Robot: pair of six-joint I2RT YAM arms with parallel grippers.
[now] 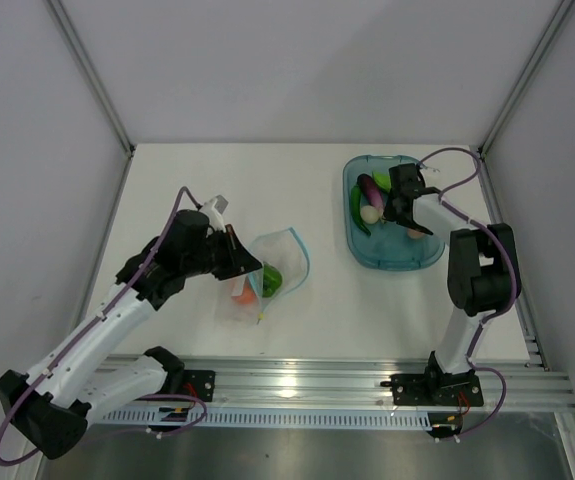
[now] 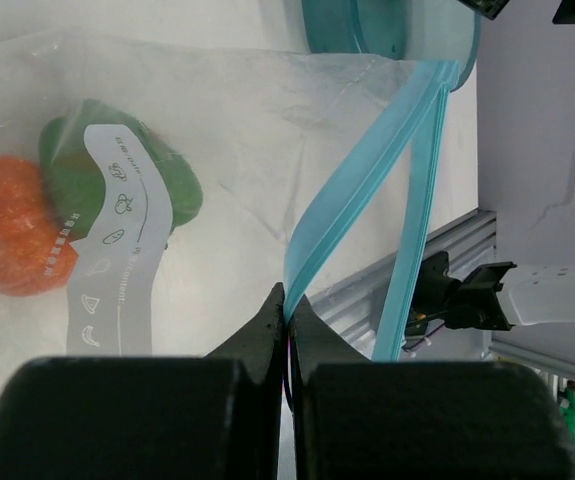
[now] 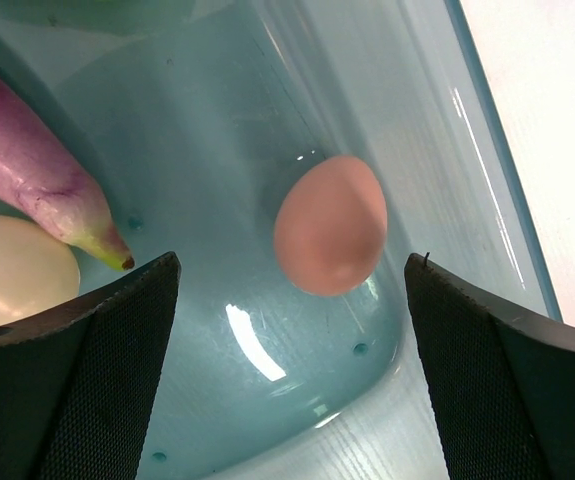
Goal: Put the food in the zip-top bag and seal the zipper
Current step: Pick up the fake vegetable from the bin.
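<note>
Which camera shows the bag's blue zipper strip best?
The left wrist view: the zipper runs large across the frame, its two tracks apart, one pinched in the left gripper's jaws. The top view shows it only as a thin blue line; the right wrist view, not at all.

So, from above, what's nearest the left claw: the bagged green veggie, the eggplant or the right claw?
1. Green piece, in the bag beside the left gripper.
2. Eggplant, in the tray.
3. Right gripper, farther right.
</note>
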